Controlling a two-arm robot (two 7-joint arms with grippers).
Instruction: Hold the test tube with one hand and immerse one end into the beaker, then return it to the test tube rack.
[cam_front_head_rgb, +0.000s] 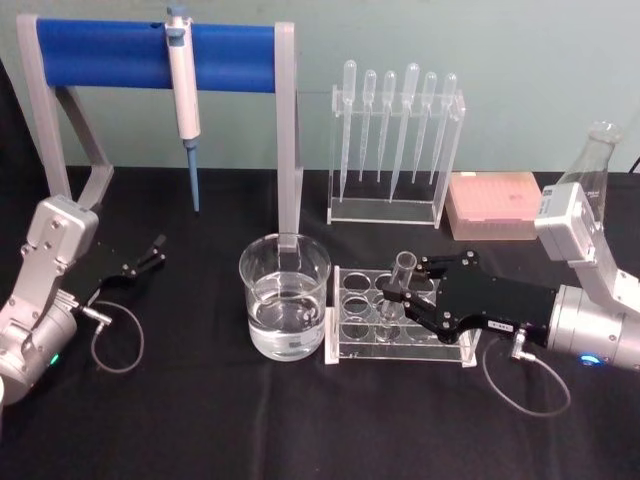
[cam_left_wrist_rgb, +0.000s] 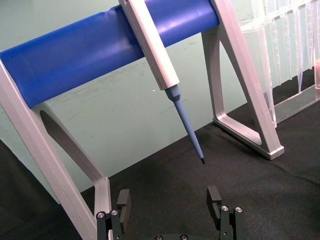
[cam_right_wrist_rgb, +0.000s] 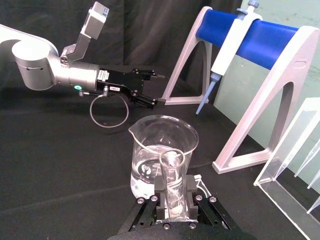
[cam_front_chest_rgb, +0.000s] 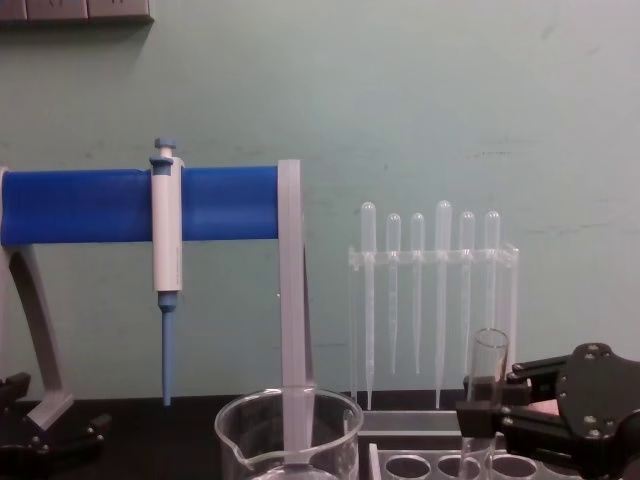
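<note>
Beside beaker (cam_front_head_rgb: 252, 290), right hand (cam_front_head_rgb: 409, 288) grips racked test tube (cam_front_head_rgb: 402, 270)

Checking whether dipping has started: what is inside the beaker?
Clear liquid, partway up the beaker; nothing else, nothing covered. The test tube stands in the rack beside it, gripped by the right gripper. Left gripper rests open.

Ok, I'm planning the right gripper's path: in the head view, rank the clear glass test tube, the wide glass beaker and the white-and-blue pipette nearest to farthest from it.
1. Clear glass test tube: clamped in the right gripper.
2. Wide glass beaker: just to its left.
3. White-and-blue pipette: hanging far back left.
Left gripper is parked far left.
</note>
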